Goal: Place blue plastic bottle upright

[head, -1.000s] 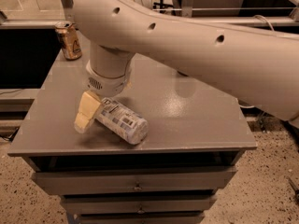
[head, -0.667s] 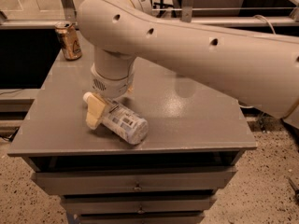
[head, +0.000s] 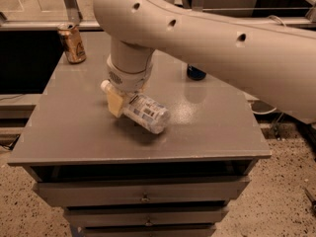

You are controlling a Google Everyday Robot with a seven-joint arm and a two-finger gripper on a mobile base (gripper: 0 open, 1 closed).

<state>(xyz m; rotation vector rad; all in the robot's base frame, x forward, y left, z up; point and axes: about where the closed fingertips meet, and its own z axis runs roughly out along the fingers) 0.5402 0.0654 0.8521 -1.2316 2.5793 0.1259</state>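
blue plastic bottle (head: 147, 114): lies on its side on the grey cabinet top (head: 212, 127), a little left of centre. points its white cap (head: 105, 86) to the far left and its base to the near right. shows a pale blue-and-white printed label around the clear body. casts a dark shadow on the surface just beneath. contact between the base end and the top: not clear.

gripper (head: 122, 101): sits low over the cap end of the bottle, hanging from the round white wrist directly above. presses one cream finger (head: 114, 104) against the near-left side of the bottle, just below the cap. keeps the other finger out of sight behind the bottle and wrist. looks clamped narrow on the bottle's upper part, not spread wide.

arm (head: 212, 38): comes in thick and white from the right edge, crosses the far half of the scene and bends down at the wrist.

gold can (head: 72, 43): stands upright at the far left corner of the top, well apart from the bottle.

dark blue can (head: 196, 73): stands towards the far side, right of the wrist, mostly hidden behind the arm, only its lower part in sight.

below the top: stacked drawers (head: 143, 196) with small pulls at the front. speckled floor (head: 286, 191) on either side of the cabinet.
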